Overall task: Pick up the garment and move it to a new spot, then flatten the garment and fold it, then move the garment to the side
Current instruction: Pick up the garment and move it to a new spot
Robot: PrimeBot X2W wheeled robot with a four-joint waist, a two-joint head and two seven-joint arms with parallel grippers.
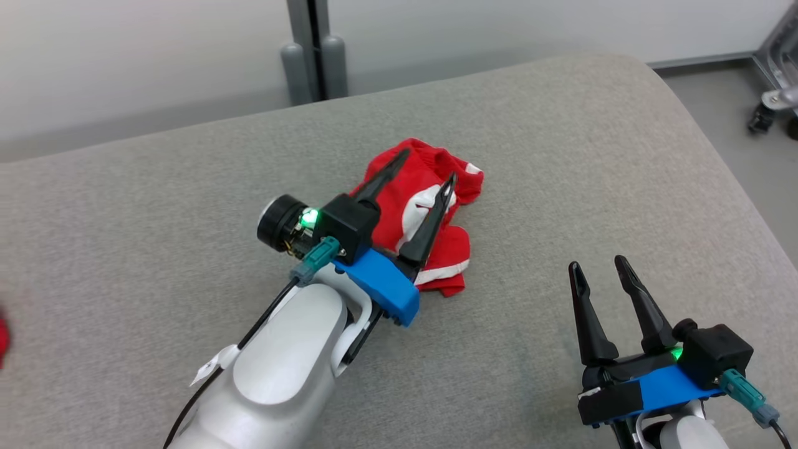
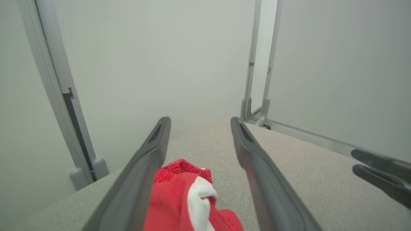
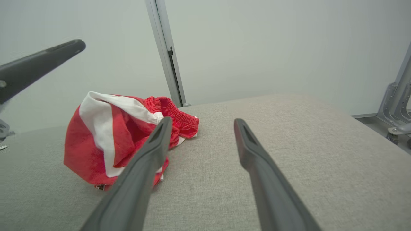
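Note:
A crumpled red garment with white stripes (image 1: 430, 206) lies in a heap near the middle of the grey cushioned surface (image 1: 156, 206). My left gripper (image 1: 427, 165) hovers over it, open, its two dark fingers spread above the cloth with nothing held. In the left wrist view the garment (image 2: 179, 199) shows low between the fingers. My right gripper (image 1: 598, 262) stands open at the lower right, apart from the garment. In the right wrist view the garment (image 3: 109, 134) sits to the left of the gripper (image 3: 200, 120), partly behind one finger.
A grey upright post (image 1: 315, 50) stands behind the surface against a pale wall. The surface's rounded far right edge (image 1: 686, 106) drops to the floor, where a caster wheel (image 1: 764, 115) stands. A small red scrap (image 1: 3, 337) shows at the left border.

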